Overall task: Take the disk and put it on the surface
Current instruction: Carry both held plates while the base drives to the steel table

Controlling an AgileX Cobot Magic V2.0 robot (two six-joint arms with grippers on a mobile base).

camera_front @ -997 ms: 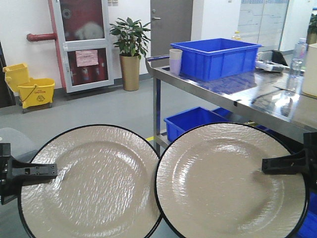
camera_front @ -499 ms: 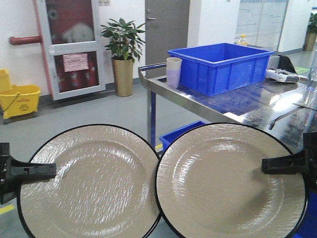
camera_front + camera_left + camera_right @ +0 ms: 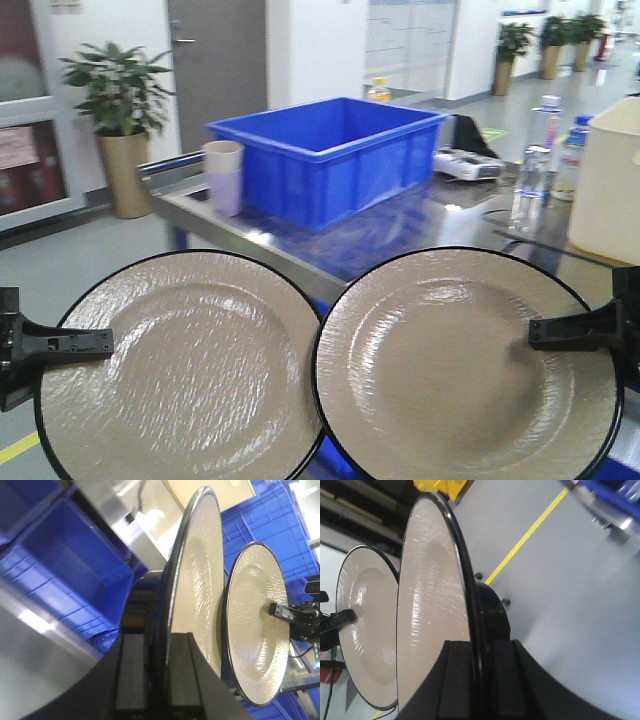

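The left claw [image 3: 72, 345] is clamping the outer rim of one beige, black-edged disk [image 3: 180, 365], and the right claw [image 3: 553, 332] is gripping the rim of a second disk [image 3: 465, 365] – both claws closed narrow on a plate edge, as the wrist views are confirming. Taking the blue bin [image 3: 325, 155] as the mark, both disks are hanging in the air on the near side of it, one to the near left and one to the near right, their rims almost touching, and neither is resting on anything. The steel counter [image 3: 470, 215] is carrying the bin, with stacked cups [image 3: 222, 175] just to its left and bottles [image 3: 535, 160] off to its right. The grab seems done; the carry toward the counter appears to be in hand. The next move is calling for reaching bare steel near the bin – lowering each disk flat before either claw is loosening.
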